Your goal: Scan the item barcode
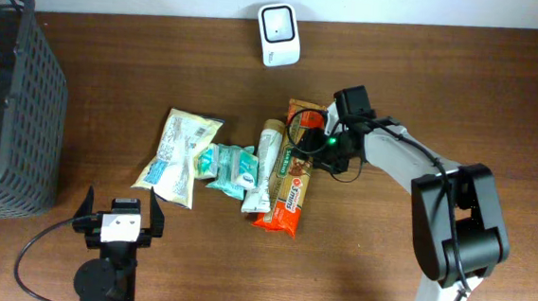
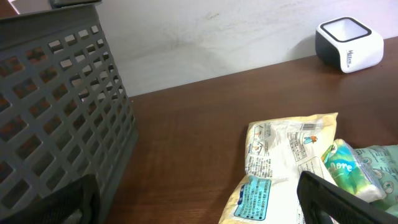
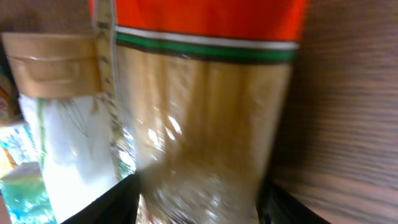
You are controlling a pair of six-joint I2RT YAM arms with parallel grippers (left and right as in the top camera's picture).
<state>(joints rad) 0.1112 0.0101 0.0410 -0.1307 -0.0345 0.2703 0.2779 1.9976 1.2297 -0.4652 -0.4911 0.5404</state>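
Table [image 1: 444,87]: right jaws straddle orange packet [image 3: 205,124]; left jaws wide, empty.

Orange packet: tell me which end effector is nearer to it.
Right. The right end effector is directly over the orange packet, with its fingers on either side. The left end effector sits open far off, beyond the yellow bag.

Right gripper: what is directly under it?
The orange packet, between the fingers of the right gripper. Overhead it hides the packet's upper part; contact is unclear.
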